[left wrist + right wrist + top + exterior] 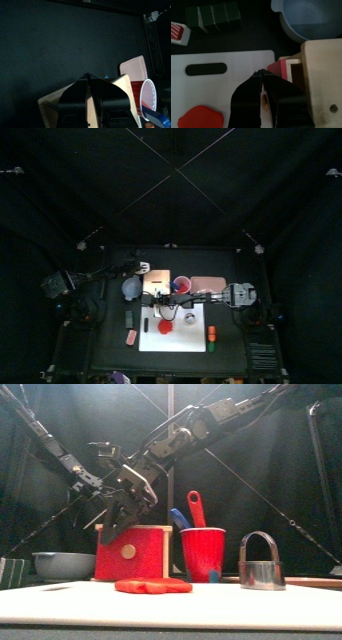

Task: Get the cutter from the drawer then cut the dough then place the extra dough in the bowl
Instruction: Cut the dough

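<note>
Now dough (201,119) on board (224,90), beside right claw (260,74).

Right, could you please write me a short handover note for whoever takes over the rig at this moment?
Left gripper: shut, empty, above the wooden box.
Right gripper: shut, empty, over the white board beside the box.
Cutter is out, standing right of the red cup.
Dough lies on the board, looks uncut; bowl sits left of the box.
Done: cutter fetched. Left: cut the dough, put the extra in the bowl.
</note>
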